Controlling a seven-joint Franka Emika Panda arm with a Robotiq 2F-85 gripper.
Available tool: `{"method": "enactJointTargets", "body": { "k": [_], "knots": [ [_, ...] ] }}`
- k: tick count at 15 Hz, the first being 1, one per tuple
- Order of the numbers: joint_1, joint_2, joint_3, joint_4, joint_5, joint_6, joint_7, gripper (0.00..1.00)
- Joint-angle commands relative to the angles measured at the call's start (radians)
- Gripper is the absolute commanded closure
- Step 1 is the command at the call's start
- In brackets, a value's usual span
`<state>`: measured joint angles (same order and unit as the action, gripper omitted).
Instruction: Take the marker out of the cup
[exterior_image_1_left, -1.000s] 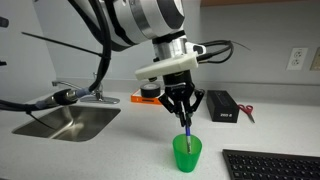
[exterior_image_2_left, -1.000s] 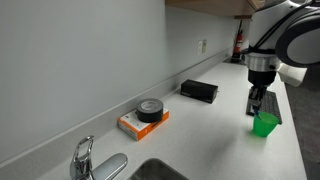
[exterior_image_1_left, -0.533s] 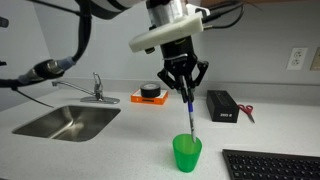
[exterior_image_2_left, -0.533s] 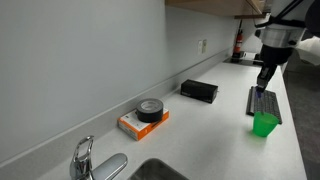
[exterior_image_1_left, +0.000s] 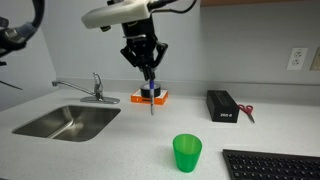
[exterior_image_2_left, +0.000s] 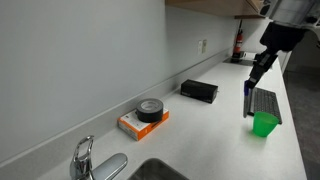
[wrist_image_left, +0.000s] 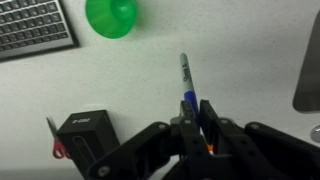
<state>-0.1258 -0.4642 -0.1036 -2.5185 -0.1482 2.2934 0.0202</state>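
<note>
Gripper (exterior_image_1_left: 148, 74), upper centre, jaws closed on the marker (exterior_image_1_left: 151, 97) near its top, is letting it hang vertical, clear of the cup (exterior_image_1_left: 187, 153) at lower right; extraction appears complete.

Blue marker (exterior_image_1_left: 151, 101) upright in air, well apart from green cup (exterior_image_1_left: 187, 153) standing on counter (exterior_image_1_left: 90, 150).

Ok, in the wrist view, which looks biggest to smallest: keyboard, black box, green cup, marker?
1. keyboard, though partly cut off
2. black box and green cup: about alike
3. marker, thin, smallest
</note>
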Motion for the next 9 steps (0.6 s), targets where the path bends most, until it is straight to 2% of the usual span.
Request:
{"method": "enactJointTargets", "body": {
  "k": [1, 5, 9],
  "knots": [
    [0.076, 0.106, 0.051, -0.023, 0.107, 0.095, 0.040, 0.97],
    [0.121, 0.288, 0.069, 0.042, 0.190, 0.049, 0.006, 0.97],
    [0.095, 0.441, 0.063, 0.143, 0.179, 0.053, 0.045, 0.97]
  ]
}}
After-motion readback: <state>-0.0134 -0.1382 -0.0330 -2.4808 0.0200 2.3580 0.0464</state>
